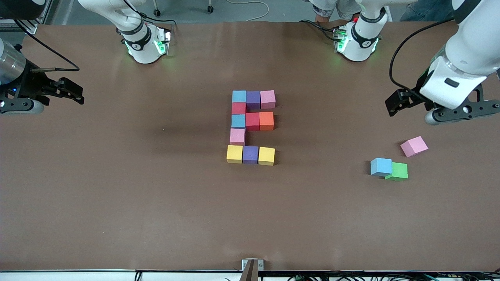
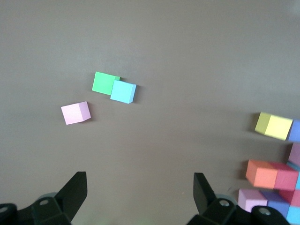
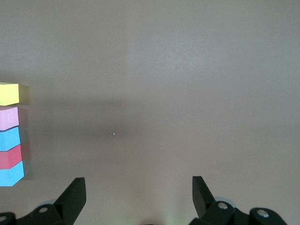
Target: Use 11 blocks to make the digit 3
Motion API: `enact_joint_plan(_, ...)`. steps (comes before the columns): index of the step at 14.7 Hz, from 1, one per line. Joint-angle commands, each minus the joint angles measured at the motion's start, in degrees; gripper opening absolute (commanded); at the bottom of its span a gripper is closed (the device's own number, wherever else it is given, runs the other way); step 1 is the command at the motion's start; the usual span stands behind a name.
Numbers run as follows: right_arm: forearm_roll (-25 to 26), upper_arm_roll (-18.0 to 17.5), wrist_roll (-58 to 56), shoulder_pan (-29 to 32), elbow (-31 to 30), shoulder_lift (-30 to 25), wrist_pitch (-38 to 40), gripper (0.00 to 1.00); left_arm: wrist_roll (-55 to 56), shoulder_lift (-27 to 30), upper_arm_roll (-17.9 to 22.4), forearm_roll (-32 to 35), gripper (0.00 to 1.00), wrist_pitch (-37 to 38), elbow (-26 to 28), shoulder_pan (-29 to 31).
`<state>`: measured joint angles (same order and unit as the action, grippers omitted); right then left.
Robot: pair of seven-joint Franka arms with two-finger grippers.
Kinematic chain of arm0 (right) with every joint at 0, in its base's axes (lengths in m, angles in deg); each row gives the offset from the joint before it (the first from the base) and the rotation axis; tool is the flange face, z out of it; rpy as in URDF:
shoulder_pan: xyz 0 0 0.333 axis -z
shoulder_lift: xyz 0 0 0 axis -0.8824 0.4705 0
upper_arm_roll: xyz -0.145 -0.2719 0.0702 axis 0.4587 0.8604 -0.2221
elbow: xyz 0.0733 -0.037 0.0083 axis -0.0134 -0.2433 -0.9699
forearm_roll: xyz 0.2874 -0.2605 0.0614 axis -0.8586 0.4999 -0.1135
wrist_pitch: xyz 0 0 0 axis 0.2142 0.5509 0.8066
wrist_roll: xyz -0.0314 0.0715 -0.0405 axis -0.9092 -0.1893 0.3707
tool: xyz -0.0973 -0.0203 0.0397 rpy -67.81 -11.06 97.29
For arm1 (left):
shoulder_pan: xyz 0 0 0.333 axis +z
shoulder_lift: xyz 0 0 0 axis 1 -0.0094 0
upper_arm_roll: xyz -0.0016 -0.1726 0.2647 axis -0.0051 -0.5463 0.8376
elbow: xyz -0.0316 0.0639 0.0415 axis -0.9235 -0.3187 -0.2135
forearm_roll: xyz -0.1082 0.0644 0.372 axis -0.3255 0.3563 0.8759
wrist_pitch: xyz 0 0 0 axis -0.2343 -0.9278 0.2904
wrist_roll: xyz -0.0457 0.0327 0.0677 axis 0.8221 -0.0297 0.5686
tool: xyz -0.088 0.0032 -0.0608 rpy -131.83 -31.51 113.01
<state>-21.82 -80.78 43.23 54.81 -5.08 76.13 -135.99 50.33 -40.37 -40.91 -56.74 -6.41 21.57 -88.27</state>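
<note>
the 3 (image 1: 252,127) sits in the middle of the table (image 1: 117,195), and it looks done: three bars of three blocks, with one red block (image 1: 238,108) and one pink block (image 1: 237,136) joining them down one side. all the blocks in it touch. i count eleven, so i think no block is left to place, and the next move only needs both arms to stay away and not bump it. three spare cubes lie well apart from it, toward the left arm's end: a pink cube (image 1: 414,146), a blue cube (image 1: 381,167) and a green cube (image 1: 397,171), the blue one touching the green one. the left gripper (image 1: 406,102) hangs over bare table near the pink cube, its fingers wide and holding nothing. the right gripper (image 1: 72,93) hangs over the right arm's end of the table, fingers wide too, empty and waiting.
</note>
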Motion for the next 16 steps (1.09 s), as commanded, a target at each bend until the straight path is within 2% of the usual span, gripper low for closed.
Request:
enact_joint_plan(1,0.2,-0.9,-0.4,1.8,-2.4,-2.4,-1.5,1.0,-4.9,3.4,0.0,0.0,1.0,1.9,2.0,0.4)
enact_joint_plan(3,0.1,-5.0,-0.4,5.4,-2.4,-3.1,-1.3,1.0,-8.6,6.8,3.5,-0.1,1.0,2.0,5.2,-1.4)
enact_joint_plan(5,0.2,-5.6,-0.3,5.8,-2.3,-3.4,-1.1,1.0,-13.2,9.8,9.8,-1.6,1.0,2.0,8.8,-4.8)
enact_joint_plan(7,0.1,-5.6,-0.3,5.8,-2.1,-3.7,-0.8,1.0,-13.4,11.6,13.1,-3.8,1.0,2.0,11.2,-5.8)
enact_joint_plan(11,0.0,-5.9,-0.2,6.2,-2.1,-4.5,1.3,1.0,-13.6,13.9,14.4,-4.5,1.0,1.9,13.6,-6.4)
enact_joint_plan(16,0.0,-5.8,-0.2,5.6,-2.0,-9.0,3.0,1.0,-12.8,14.8,14.6,-4.6,1.0,1.2,14.6,-5.6)
